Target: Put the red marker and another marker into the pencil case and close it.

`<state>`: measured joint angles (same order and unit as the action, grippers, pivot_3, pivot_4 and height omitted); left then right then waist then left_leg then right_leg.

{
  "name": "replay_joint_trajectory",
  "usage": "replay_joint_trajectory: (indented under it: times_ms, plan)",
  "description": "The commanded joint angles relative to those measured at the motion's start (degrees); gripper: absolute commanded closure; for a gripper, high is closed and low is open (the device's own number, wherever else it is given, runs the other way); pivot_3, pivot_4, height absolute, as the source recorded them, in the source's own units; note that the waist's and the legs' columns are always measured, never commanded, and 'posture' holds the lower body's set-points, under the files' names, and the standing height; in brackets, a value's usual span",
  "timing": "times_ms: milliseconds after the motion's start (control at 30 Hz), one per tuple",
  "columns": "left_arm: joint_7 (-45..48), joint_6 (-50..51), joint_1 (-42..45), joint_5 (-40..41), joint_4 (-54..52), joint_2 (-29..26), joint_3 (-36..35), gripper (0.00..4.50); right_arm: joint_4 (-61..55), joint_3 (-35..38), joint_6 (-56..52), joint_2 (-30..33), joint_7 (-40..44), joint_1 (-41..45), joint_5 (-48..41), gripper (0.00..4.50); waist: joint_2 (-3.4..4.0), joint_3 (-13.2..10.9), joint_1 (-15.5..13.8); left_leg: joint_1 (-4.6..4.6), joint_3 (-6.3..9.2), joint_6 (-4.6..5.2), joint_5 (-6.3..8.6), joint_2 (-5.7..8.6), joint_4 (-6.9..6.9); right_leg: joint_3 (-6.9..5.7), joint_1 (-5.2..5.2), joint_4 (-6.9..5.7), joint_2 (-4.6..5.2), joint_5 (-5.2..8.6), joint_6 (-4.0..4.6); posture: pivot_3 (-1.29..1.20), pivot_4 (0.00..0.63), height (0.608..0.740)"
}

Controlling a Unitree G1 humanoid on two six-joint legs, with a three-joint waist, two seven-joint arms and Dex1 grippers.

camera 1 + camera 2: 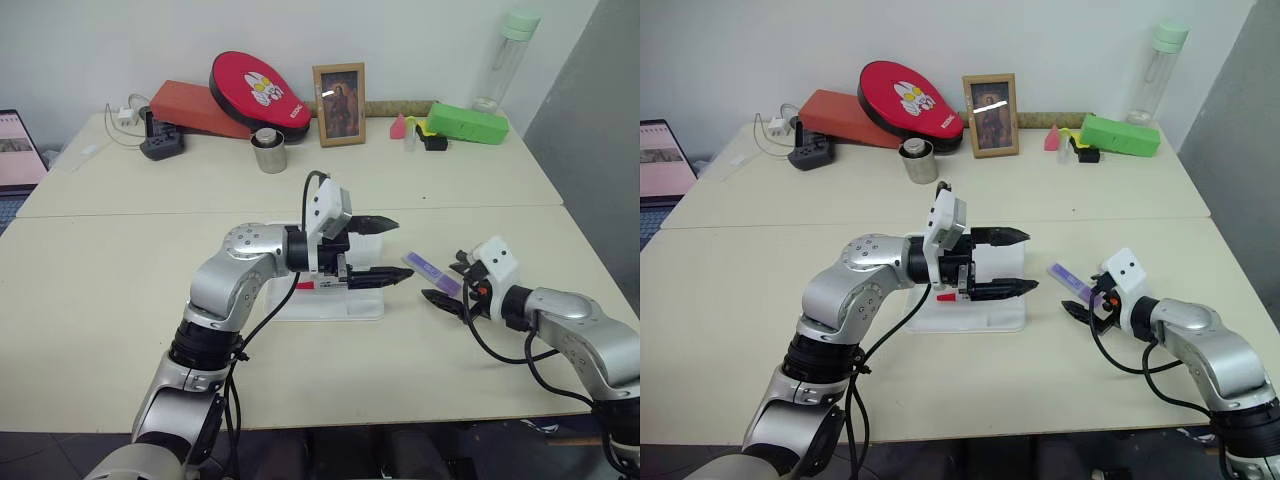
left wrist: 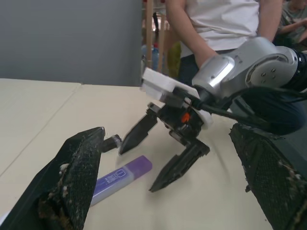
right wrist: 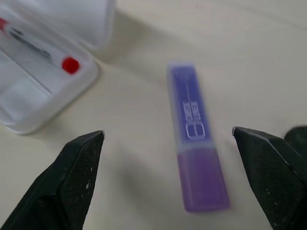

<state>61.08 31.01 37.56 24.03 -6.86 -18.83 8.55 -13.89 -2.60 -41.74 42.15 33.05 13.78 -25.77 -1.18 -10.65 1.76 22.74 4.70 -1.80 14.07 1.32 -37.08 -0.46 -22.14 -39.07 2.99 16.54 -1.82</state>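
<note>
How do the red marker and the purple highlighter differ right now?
Place: the red marker lies inside the open pencil case; the purple highlighter lies on the bare table, beside the case.
Look: the red marker is slim, white-barrelled with a red end; the purple highlighter is flat, wider, translucent purple with a pale label.
Shared: both lie flat, neither is gripped.

Head stereo pair looking down over table [image 1: 120, 300], wrist cameras close, apparently both facing purple highlighter [image 3: 196, 163]

Two cream tables [image 1: 120, 300] pushed together against a plain white wall [image 1: 100, 40]
</note>
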Motion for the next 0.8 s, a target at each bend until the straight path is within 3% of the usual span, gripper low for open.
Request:
replay_joint_trajectory:
  times_ms: [33,233,333,733,800]
  plan:
    - [-1.1,-2.2,-0.9,0.3,-2.8,-0.9,-0.6,0.06,4.6,-1.6,-0.5,-0.8,0.7,3.6,3.0,0.00,0.00,0.0,0.0,-0.01,0.00,0.00,0.00,0.00,-0.01,0.02,0.00,0.00,0.00,0.00,0.00,0.00,0.150,0.740]
    - [-3.4,-5.4,-1.9,-0.7,-3.0,-1.3,-0.6,0.06,8.2,-3.1,-3.1,-2.4,0.5,5.6,5.8,0.00,-0.02,0.0,-0.1,-0.04,0.02,-0.01,0.00,-0.01,-0.01,0.00,0.04,0.01,0.01,-0.01,0.00,0.00,0.150,0.740]
    - [-3.5,-5.8,-2.2,-0.8,-3.2,-2.1,0.0,0.00,8.0,-2.8,-4.5,-3.0,0.7,5.5,6.0,0.49,-0.01,0.0,0.0,-0.07,0.02,0.00,0.00,0.00,-0.01,0.03,0.06,0.01,0.01,-0.02,-0.02,0.00,0.150,0.740]
    - [-4.9,-7.0,-1.7,-1.2,-2.1,-2.7,-0.4,0.00,7.4,-2.6,-4.4,-3.7,2.0,6.7,7.6,3.19,-0.01,0.0,0.0,-0.08,0.02,0.00,0.00,-0.01,0.00,0.01,0.07,0.00,0.00,-0.01,-0.01,0.00,0.150,0.740]
    - [-4.9,-6.3,-1.9,-0.7,-2.5,-2.8,-0.5,0.00,6.8,-2.4,-2.7,-3.4,2.6,7.0,8.0,3.42,-0.01,0.0,0.0,-0.08,0.02,0.00,0.00,0.00,0.00,0.01,0.07,0.01,0.00,-0.01,-0.02,0.00,0.150,0.740]
